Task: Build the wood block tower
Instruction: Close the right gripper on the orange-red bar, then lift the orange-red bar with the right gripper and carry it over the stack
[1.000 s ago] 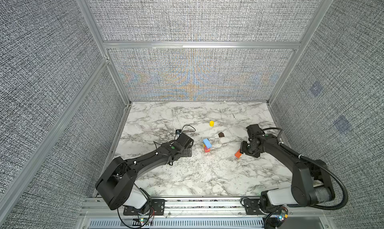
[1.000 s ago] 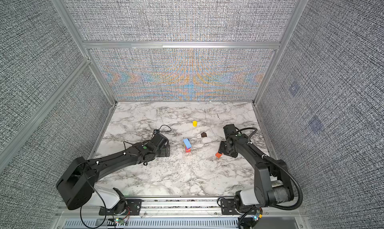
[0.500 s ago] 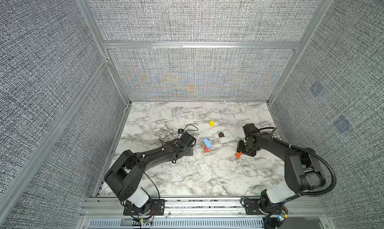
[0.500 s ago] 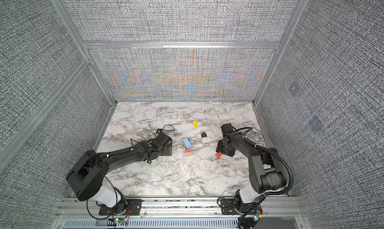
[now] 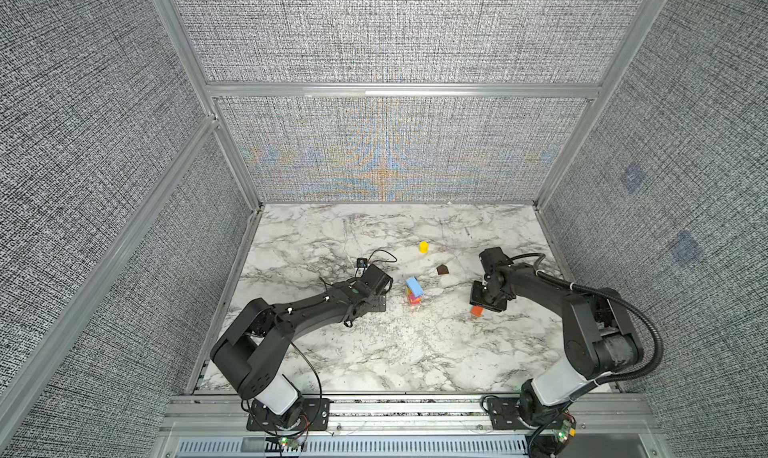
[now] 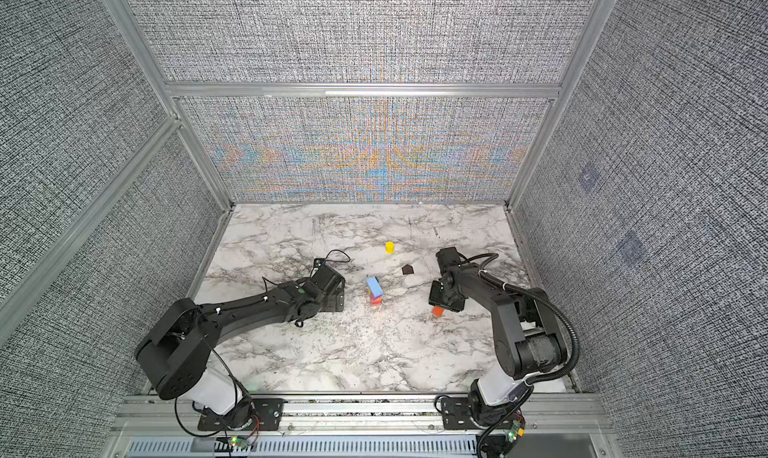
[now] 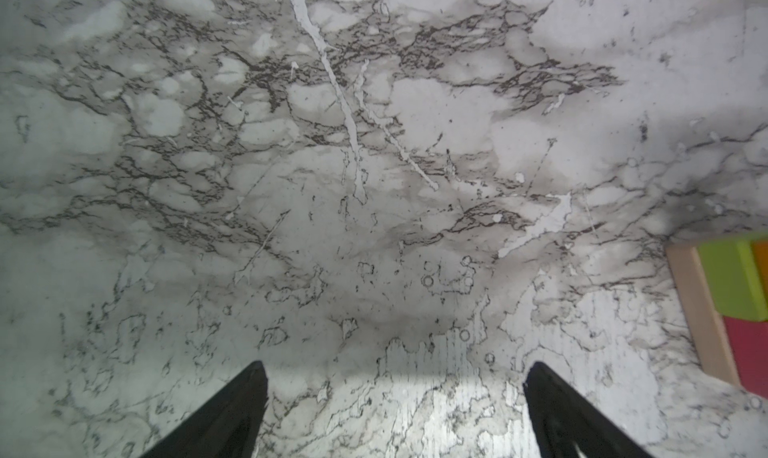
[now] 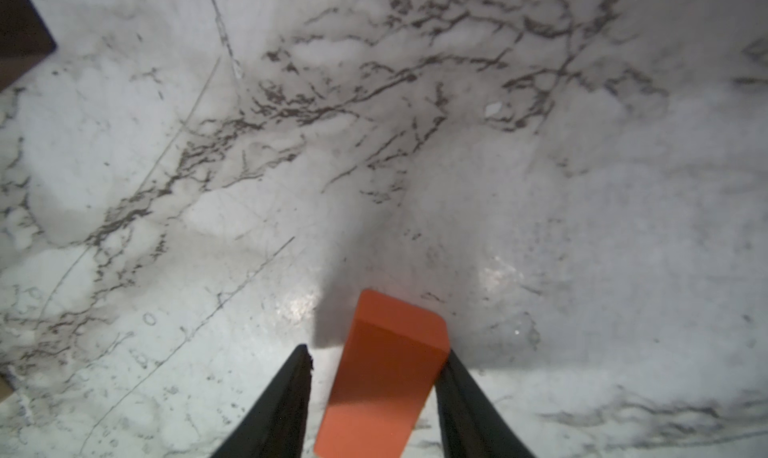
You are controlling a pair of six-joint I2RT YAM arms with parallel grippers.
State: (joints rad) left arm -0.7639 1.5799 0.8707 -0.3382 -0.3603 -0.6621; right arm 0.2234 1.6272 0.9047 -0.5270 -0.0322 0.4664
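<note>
Straddling an orange brick (image 5: 477,310), the right gripper (image 5: 485,301) points down at the marble table (image 5: 374,352) in a top view, to the right of the tower (image 5: 414,293) and slightly nearer. The tower stands near the table's middle, a narrow stack with a light blue block (image 5: 414,286) on top and red, orange and pink layers beneath. A yellow cylinder (image 5: 423,247) stands alone farther back. A dark brown piece (image 5: 443,270) lies between the tower and the right arm, touching neither. The left gripper (image 5: 375,304) hangs low just left of the tower, apart from it.

In a top view, the orange brick (image 6: 437,310) pokes out on the near side of the right gripper (image 6: 444,301), well apart from the tower (image 6: 375,294).

From the left wrist, the left gripper (image 7: 397,364) has its black fingers (image 7: 232,414) spread wide over bare marble, nothing between them. The tower's foot shows at the frame's edge: a tan brick (image 7: 698,310), a green block (image 7: 731,281) and a red block (image 7: 748,352).

From the right wrist, the orange brick (image 8: 386,377) sits between the fingers (image 8: 282,402) of the right gripper (image 8: 378,350). One finger touches its side; the other stands clear, with a strip of marble showing between, so the brick is not clamped. The dark brown piece (image 8: 20,19) shows in a corner.
</note>
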